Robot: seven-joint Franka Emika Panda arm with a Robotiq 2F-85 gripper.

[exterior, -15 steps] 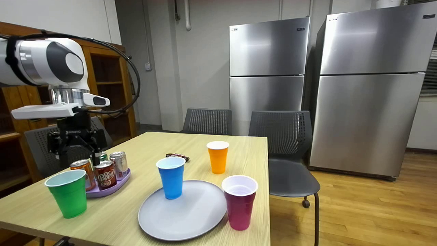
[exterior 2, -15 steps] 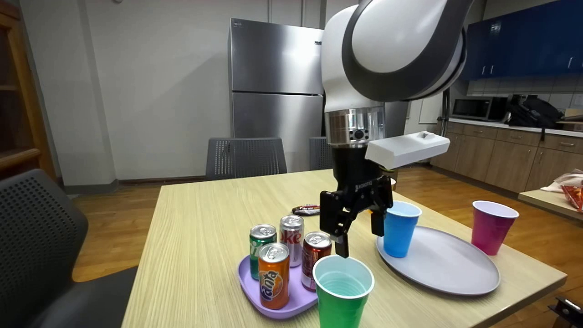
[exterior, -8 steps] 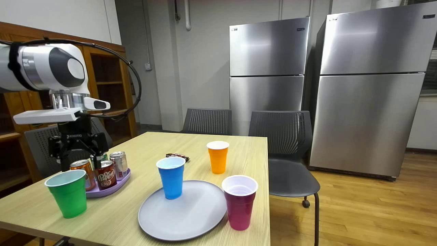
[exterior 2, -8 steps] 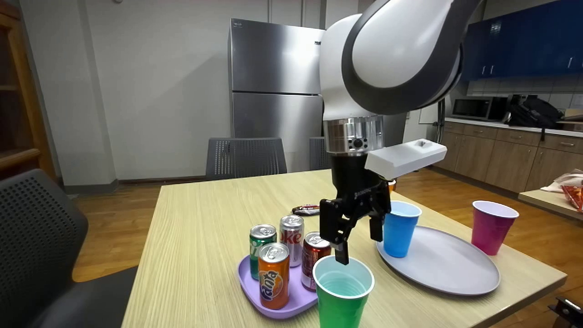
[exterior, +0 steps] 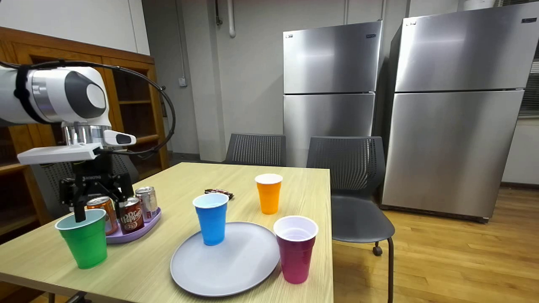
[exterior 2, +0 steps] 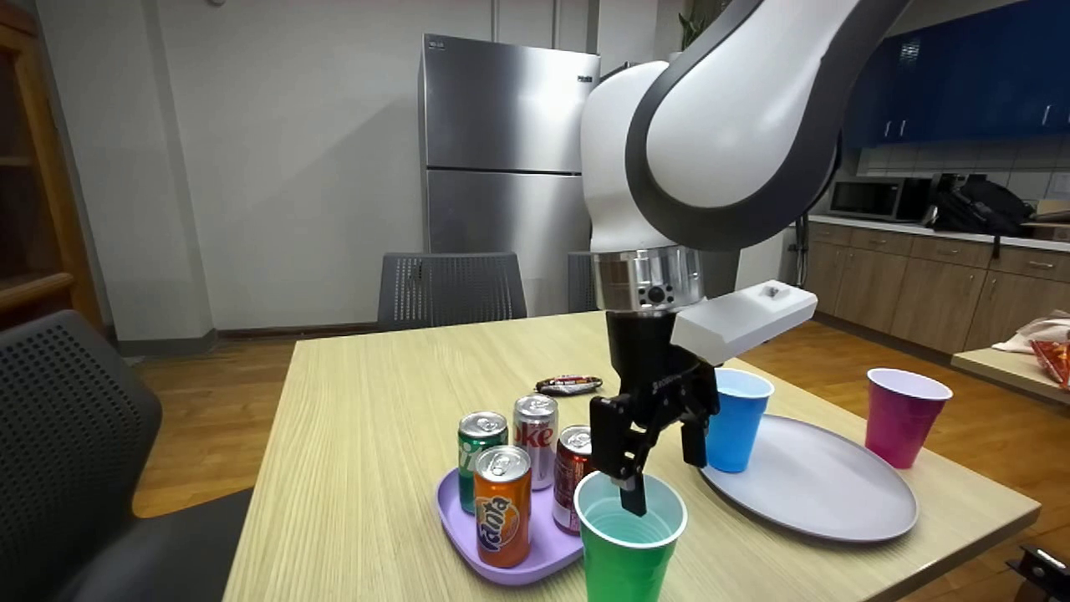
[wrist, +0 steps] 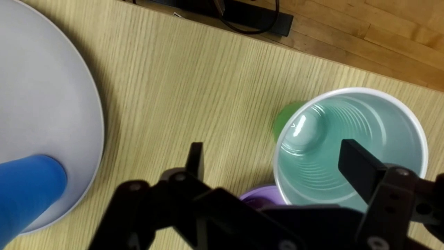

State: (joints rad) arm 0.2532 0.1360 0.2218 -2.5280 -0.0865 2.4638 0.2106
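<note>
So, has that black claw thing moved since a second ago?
Yes, downward: in an exterior view, the Robotiq gripper has come lower, judged against the stationary Dr Pepper can.

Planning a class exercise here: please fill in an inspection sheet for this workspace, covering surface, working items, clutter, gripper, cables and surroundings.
Surface: light wooden table.
Job's things: green cup, upright.
Clutter: purple tray with four cans; grey plate with blue cup on it; magenta cup, orange cup, wrapped bar.
Gripper: open, holding nothing; one finger over or inside the green cup's mouth; contact cannot be told.
Cables: black cable loops beside the arm; another cable beyond the table edge.
Surroundings: two steel fridges, dark chairs, wooden cabinet.
</note>
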